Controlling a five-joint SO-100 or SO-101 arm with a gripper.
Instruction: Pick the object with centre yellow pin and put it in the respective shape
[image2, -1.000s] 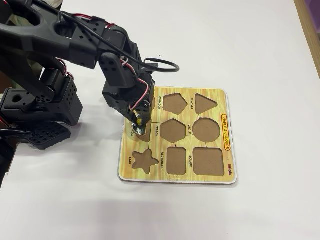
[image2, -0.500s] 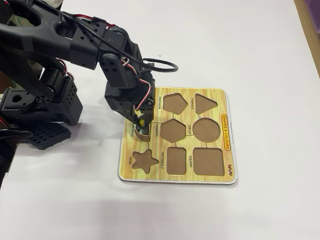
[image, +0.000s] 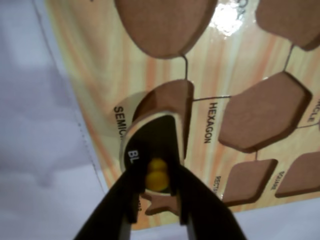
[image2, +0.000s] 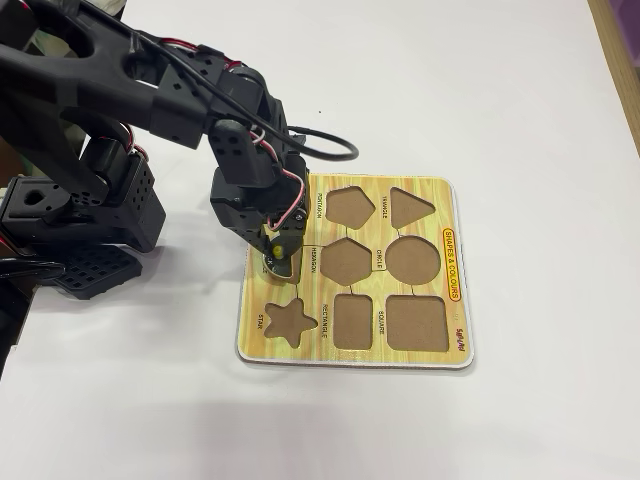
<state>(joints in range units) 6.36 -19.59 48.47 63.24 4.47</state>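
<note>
Claw: I see the claw clamped on the yellow knob of the piece; its two dark fingers come in from the bottom edge of the wrist view and pinch the knob from both sides.
Piece: black face, pale rim, letters "BL" readable; it sits tilted at the semicircle slot of the board, its upper end over the recess, not flat in it.
Wrist view only: the tilt of the piece, the bare brown floor of the slot above it, the labels "SEMIC" and "HEXAGON", glare at the top.
Fixed view only: the whole board on the white table; the piece is a small dark spot under the claw, its seating too small for me to judge.
Arm: reaches in from the left of the fixed view, wrist bent steeply down over the board's left edge.
Around: the other slots — pentagon, triangle, hexagon, circle, star, rectangle, square — all show bare.
In the way: the arm's wrist covers the board's upper left corner.
</note>
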